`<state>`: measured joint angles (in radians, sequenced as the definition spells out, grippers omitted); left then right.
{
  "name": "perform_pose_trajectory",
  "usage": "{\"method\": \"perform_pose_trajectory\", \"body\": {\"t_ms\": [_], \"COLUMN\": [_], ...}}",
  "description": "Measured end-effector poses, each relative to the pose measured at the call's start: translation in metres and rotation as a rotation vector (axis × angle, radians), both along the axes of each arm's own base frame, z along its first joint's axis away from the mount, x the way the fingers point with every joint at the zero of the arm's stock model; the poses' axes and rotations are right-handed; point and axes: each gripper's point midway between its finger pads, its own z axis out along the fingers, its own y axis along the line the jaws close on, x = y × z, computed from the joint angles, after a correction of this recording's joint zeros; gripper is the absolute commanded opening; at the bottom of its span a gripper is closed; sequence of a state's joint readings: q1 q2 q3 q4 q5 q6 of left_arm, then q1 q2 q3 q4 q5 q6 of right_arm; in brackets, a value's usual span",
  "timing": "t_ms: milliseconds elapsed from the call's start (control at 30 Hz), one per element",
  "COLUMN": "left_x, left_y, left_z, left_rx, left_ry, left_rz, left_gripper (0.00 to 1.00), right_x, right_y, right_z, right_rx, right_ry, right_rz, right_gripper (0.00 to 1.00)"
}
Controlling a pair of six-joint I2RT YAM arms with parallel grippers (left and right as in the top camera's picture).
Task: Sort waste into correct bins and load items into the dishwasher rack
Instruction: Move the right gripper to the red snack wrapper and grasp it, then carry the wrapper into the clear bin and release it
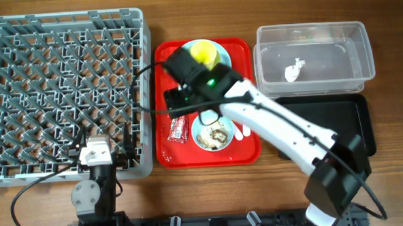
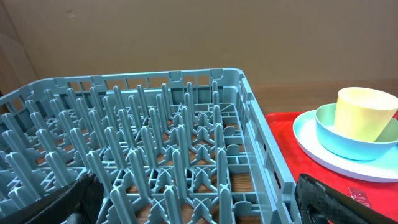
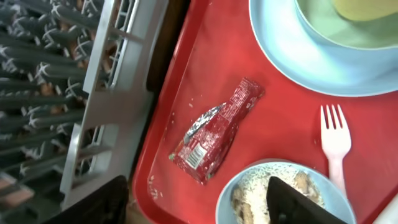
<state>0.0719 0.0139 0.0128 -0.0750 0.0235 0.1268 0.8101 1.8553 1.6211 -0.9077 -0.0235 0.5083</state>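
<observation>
Red wrapper on tray, just ahead of right claw (jaws wide)

Robotics lab, wooden table (plain wall)

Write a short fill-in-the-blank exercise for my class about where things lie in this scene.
1. The yellow cup stands inside the pale blue-green ____.
2. The crumpled white paper lies in the clear plastic ____.
3. The snack wrapper lies on the ____ tray.
Missing words: bowl; tub; red.
</observation>
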Motion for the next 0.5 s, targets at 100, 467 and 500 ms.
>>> {"method": "perform_pose_trajectory", "body": {"t_ms": [100, 467, 500], "left_x": [0.0, 0.0, 0.0], "left_y": [0.0, 0.0, 0.0], "left_z": [0.0, 0.0, 0.0], "left_rx": [0.0, 0.0, 0.0], "left_ry": [0.0, 0.0, 0.0], "left_rz": [0.0, 0.0, 0.0], "left_gripper": [1.0, 1.0, 1.0], "right_x": [0.004, 0.016, 0.017], "right_y": [0.014, 0.013, 0.013], "right_z": [-0.002, -0.109, -0.116], "right_rx": [0.0, -0.133, -0.142], "right_ry": [-0.061, -0.065, -0.063], "right_rz": [-0.089, -0.292, -0.294], "right_gripper": [0.58, 0.5, 0.5]}}
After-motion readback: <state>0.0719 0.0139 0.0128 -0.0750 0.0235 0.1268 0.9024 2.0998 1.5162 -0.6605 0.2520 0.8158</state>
